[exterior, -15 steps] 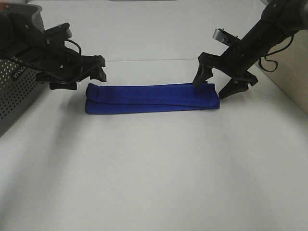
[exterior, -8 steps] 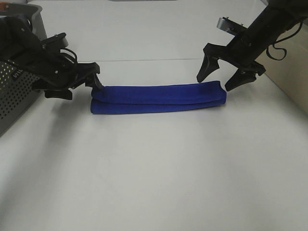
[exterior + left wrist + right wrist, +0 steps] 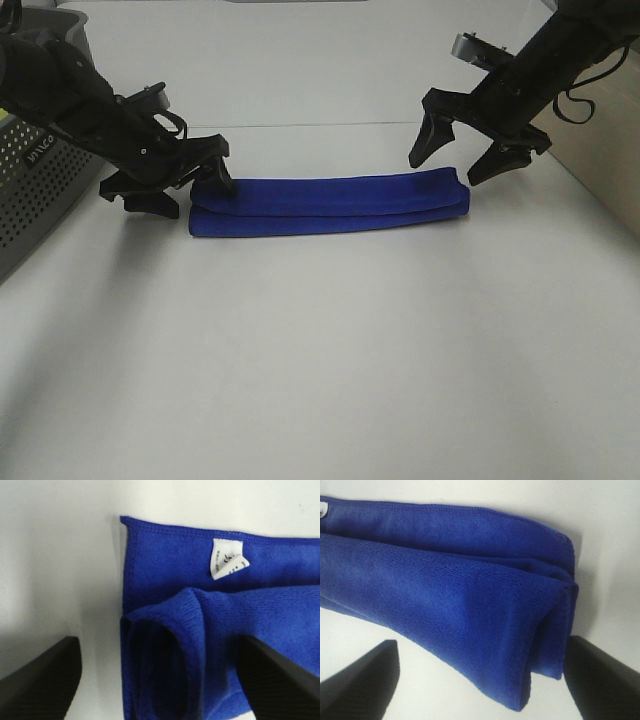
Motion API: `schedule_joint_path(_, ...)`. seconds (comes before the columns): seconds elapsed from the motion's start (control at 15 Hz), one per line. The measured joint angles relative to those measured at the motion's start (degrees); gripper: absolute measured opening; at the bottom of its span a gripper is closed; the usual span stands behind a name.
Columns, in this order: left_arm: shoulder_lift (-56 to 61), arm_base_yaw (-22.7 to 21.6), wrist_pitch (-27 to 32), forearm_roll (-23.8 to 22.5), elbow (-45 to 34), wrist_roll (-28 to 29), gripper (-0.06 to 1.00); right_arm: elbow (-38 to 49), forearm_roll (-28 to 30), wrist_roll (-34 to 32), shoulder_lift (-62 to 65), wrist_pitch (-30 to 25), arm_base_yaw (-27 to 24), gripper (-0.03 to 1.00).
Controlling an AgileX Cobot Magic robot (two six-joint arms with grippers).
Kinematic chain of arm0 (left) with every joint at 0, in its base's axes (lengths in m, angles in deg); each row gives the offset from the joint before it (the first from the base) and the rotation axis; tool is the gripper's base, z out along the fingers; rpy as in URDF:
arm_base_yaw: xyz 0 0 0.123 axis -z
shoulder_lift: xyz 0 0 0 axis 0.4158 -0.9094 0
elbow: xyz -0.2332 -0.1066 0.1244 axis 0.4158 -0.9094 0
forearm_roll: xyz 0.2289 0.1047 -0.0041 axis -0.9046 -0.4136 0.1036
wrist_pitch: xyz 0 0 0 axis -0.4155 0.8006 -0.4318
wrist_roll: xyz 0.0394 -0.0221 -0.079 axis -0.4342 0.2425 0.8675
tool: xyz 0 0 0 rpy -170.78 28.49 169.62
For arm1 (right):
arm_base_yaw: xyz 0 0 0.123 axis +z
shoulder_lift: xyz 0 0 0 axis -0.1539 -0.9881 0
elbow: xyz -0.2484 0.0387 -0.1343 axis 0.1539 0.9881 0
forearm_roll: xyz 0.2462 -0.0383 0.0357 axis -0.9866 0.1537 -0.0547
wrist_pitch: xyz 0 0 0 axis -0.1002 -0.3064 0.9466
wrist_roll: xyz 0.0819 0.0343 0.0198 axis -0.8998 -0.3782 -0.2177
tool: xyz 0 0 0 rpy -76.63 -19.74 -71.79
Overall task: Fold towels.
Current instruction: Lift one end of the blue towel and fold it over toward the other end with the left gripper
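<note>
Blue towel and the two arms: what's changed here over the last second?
The right gripper stayed raised near the right end of the towel, jaws open, and the towel slid slightly to the right. The left gripper came down to its left end, jaws open. The towel stays a long folded strip on the table.

The towel (image 3: 330, 203) is plush blue cloth, its nap finely ribbed and matt, with a stitched hem. Its tag (image 3: 226, 558) is thin, smooth and white. The desk (image 3: 320, 360) is smooth, matt white. The left end effector (image 3: 193, 196) and right end effector (image 3: 448, 168) look like matt black plastic. The basket (image 3: 30, 190) is grey and perforated.
</note>
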Motion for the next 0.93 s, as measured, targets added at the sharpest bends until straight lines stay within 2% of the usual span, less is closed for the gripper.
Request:
schedule_joint_path(0.13, -0.3, 0.0, -0.1, 1.4, 0.2, 0.0, 0.79, 0.0, 0.0, 0.0, 0.0, 0.9, 0.0, 0.84)
schedule_joint_path(0.27, -1.2, 0.0, -0.1, 2.5, 1.2, -0.1, 0.74, 0.0, 0.0, 0.0, 0.0, 1.0, 0.0, 0.84)
schedule_joint_path(0.67, -4.2, 0.0, 2.5, 7.6, 5.4, -2.0, 0.70, 0.0, 0.0, -0.8, 0.0, 1.0, 0.0, 0.84)
schedule_joint_path(0.73, -4.4, 0.0, 2.7, 7.8, 5.6, -2.0, 0.65, 0.0, 0.0, -1.0, 0.0, 1.0, 0.0, 0.84)
schedule_joint_path(0.93, -5.1, 0.0, 3.2, 7.7, 5.6, -2.0, 0.34, 0.0, 0.0, -1.1, 0.0, 1.0, 0.0, 0.84)
